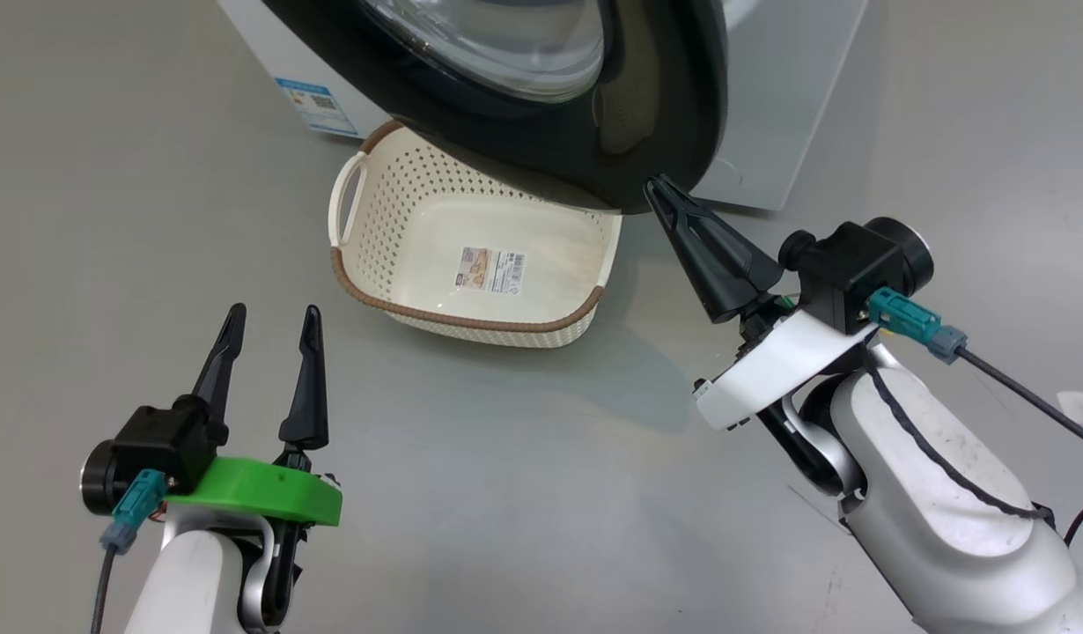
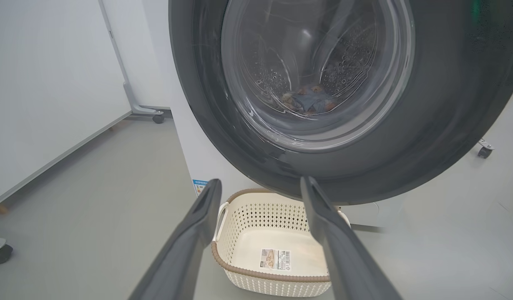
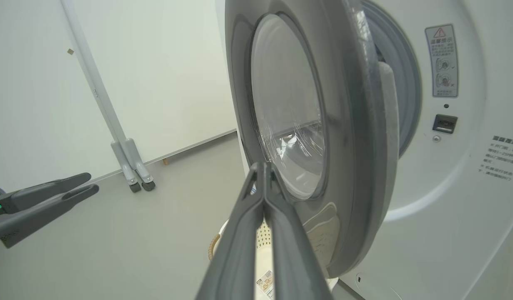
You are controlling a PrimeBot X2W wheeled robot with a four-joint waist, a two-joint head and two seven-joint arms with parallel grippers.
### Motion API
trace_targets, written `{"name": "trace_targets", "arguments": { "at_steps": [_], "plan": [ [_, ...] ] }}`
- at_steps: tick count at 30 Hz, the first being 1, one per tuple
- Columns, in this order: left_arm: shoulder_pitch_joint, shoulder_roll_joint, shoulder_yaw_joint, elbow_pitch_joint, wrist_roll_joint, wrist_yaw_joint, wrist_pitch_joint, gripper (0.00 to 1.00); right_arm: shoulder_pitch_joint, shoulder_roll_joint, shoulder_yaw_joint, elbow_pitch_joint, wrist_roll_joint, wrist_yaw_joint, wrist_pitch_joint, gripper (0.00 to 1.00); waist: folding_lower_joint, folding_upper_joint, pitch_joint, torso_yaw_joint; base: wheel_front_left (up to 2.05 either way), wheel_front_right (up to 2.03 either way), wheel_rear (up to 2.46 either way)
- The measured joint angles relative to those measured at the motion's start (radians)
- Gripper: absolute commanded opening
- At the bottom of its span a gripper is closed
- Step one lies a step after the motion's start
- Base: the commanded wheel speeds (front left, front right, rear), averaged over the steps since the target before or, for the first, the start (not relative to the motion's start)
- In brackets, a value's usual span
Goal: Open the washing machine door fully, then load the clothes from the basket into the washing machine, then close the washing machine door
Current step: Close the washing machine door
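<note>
The washing machine door (image 1: 656, 97): rigid, hinged, probably slippery on its glossy face; best pushed at the outer edge; right end effector (image 1: 654, 183) closed together beside it; left end effector (image 1: 273, 310) apart, empty.

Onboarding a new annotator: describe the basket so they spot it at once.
Find the big white washing machine; its black-rimmed round door hangs partly open. On the grey floor just below that door sits the basket: small, rectangular, cream-white, perforated sides. Its brown woven-look rim, white side handle and the label sticker on its bare bottom set it apart.
</note>
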Motion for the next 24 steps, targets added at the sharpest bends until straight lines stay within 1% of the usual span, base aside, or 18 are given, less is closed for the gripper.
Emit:
{"name": "trace_targets", "arguments": {
  "at_steps": [7,10,14,22,24],
  "plan": [
    [-0.034,-0.009,-0.028,0.005,-0.023,-0.001,0.0,1.0,-0.064,-0.036,-0.008,0.077,0.0,0.0,0.019,0.0,0.0,0.0,0.066,0.072,0.0,0.0,0.0],
    [-0.043,-0.011,-0.033,0.005,-0.039,-0.001,0.0,1.0,-0.098,-0.037,-0.014,0.105,0.002,0.0,0.022,0.0,0.0,0.0,0.09,0.099,0.0,0.0,0.0],
    [-0.059,-0.012,-0.049,0.0,-0.084,-0.001,0.0,1.0,-0.135,-0.034,-0.056,0.153,0.024,0.0,0.022,0.0,0.0,0.0,0.121,0.128,0.0,0.0,0.0],
    [-0.077,-0.014,-0.051,-0.009,-0.108,-0.001,0.0,1.0,-0.228,-0.034,-0.108,0.225,0.024,-0.002,0.005,0.0,0.0001,0.0,0.173,0.147,0.0,0.0,0.0],
    [-0.079,-0.015,-0.058,-0.012,-0.109,-0.001,0.0,1.0,-0.239,-0.027,-0.121,0.244,0.027,-0.01,-0.002,0.0,0.0001,0.0,0.181,0.144,0.0,0.0,0.0]
  ]
}}
